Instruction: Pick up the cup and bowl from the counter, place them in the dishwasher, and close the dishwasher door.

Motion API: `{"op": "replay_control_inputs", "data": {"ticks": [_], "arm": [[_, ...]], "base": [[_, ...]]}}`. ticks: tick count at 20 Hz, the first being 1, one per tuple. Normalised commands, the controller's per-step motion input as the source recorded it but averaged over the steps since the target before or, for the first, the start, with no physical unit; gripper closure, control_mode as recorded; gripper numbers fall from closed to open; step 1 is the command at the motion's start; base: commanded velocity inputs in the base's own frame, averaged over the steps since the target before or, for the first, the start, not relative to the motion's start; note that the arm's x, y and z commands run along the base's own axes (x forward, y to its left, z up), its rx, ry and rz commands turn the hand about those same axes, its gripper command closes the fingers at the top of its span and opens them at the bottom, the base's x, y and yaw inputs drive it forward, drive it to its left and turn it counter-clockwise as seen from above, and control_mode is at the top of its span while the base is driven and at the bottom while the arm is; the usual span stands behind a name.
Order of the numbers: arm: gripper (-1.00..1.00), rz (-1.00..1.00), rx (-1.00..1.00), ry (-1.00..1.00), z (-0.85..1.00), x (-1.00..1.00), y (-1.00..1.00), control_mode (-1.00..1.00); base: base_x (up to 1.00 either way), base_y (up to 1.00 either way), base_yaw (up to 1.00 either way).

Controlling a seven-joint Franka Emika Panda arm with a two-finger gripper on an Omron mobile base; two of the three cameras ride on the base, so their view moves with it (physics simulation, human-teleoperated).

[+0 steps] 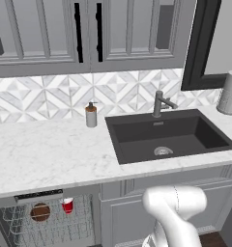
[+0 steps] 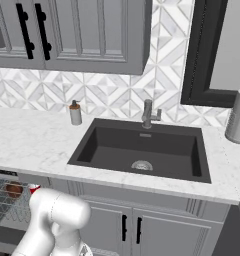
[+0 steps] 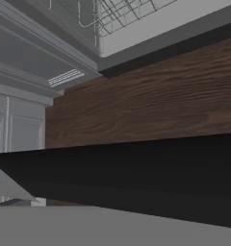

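The dishwasher (image 1: pixel 50 195) stands open under the counter (image 1: pixel 45 154) at the lower left, its wire rack pulled out. The dark brown bowl (image 1: pixel 40 212) and the red cup (image 1: pixel 67 205) sit side by side in that rack, the cup to the right. In the right base view the bowl (image 2: pixel 13 189) and the cup (image 2: pixel 35 189) peek out beside my arm's white elbow. My arm (image 1: pixel 173 212) bends down below the picture's edge. The hand view shows the rack (image 3: pixel 122 14) above a light grey slab with a dark edge (image 3: pixel 185 36), apparently the lowered dishwasher door.
A black sink (image 1: pixel 168 135) with a faucet (image 1: pixel 160 103) is set into the counter. A soap dispenser (image 1: pixel 91 115) stands left of it, and a paper towel roll (image 1: pixel 230 92) at the far right. Brown wood floor (image 3: pixel 146 105) and grey cabinet fronts (image 3: pixel 16 129) lie low.
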Motion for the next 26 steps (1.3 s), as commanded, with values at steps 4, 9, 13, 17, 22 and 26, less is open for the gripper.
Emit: {"op": "replay_control_inputs", "data": {"ticks": [4,9,13,17,22,26], "arm": [[-1.00,0.00,0.00,-0.02,0.15,1.00,-0.32,-1.00],[-1.00,0.00,0.00,0.00,0.27,1.00,-0.30,-1.00],[-1.00,0.00,0.00,0.00,0.32,1.00,-0.31,-1.00],[-1.00,0.00,0.00,-0.02,0.41,1.00,-0.27,-1.00],[-1.00,0.00,0.00,0.00,0.32,1.00,-0.25,-1.00],[-1.00,0.00,0.00,0.00,0.16,1.00,-0.26,-1.00]], "base": [[0.00,0.00,0.00],[0.00,0.00,0.00],[0.00,0.00,0.00],[0.00,0.00,0.00],[0.00,0.00,0.00],[0.00,0.00,0.00]]}}
